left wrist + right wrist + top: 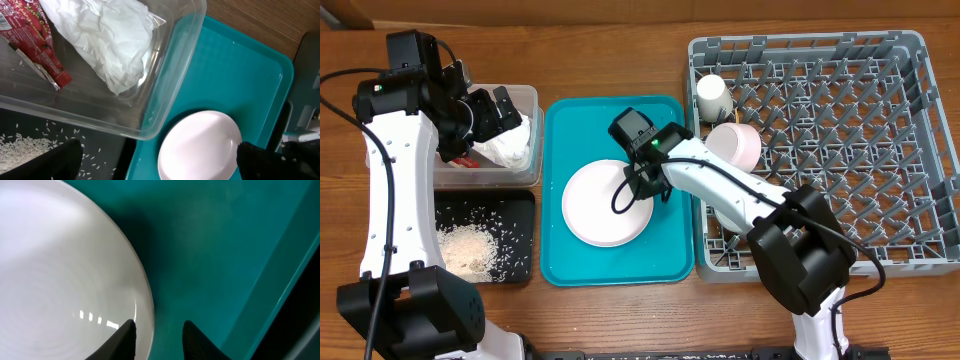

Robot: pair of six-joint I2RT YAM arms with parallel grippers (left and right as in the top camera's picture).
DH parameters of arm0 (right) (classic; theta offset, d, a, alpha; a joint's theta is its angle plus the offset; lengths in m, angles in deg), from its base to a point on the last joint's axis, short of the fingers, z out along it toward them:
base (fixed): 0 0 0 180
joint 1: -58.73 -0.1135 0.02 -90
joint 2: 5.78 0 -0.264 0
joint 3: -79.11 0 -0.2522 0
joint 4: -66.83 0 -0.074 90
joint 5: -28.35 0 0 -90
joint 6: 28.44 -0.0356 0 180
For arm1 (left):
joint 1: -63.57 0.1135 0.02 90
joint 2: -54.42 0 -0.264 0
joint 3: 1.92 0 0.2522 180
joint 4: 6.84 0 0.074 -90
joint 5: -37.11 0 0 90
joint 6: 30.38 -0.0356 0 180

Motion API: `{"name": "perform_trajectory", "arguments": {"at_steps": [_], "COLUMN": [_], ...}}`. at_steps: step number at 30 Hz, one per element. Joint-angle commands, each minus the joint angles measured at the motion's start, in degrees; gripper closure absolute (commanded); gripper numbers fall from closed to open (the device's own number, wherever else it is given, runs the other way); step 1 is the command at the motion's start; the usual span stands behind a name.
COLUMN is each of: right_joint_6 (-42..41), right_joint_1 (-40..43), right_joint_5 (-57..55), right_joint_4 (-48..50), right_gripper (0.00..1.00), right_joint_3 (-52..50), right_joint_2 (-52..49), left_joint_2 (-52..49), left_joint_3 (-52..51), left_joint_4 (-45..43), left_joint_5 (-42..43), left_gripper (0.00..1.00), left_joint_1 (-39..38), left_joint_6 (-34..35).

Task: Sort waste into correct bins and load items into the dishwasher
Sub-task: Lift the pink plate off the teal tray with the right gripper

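Right fingers (125, 340) astride plate (60, 270) rim — tips in view, wrapper (35, 45) partly cropped

- snack wrapper (31, 42), lying in the clear tub (90, 107) at about 10 o'clock in the left wrist view: white lettering runs along its red face near the upper edge. It is too small and blurred to make out a word or brand.
- In the overhead and right wrist views, no text, number or sign can be read.
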Motion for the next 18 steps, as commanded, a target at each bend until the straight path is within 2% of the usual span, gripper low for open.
{"name": "perform_trajectory", "arguments": {"at_steps": [1,4,7,16,18], "right_joint_6": [-1.5,-1.5,-1.6,-1.5,-1.5], "right_joint_1": [-0.2,-0.2,-0.2,-0.2,-0.2], "right_joint_5": [1.2,3.9,4.8,5.0,5.0], "right_joint_4": [1.0,1.8,1.8,4.6,4.7], "right_gripper": [0.68,0.68,0.74,0.76,0.8], "right_joint_3": [-1.6,-2.0,-2.1,-5.4,-5.5], "right_joint_2": [-0.1,-0.1,-0.2,-0.2,-0.2], "left_joint_2": [0.4,0.4,0.4,0.4,0.4], "left_joint_3": [1.0,1.0,1.0,1.0,1.0], "left_joint_4": [0.0,0.0,0.0,0.0,0.0], "left_joint_5": [-0.2,-0.2,-0.2,-0.2,-0.2], "left_gripper": [0.0,0.0,0.0,0.0,0.0], "left_joint_1": [-0.4,-0.4,-0.4,-0.4,-0.4], "left_joint_6": [-0.9,-0.9,-0.9,-0.9,-0.9]}}
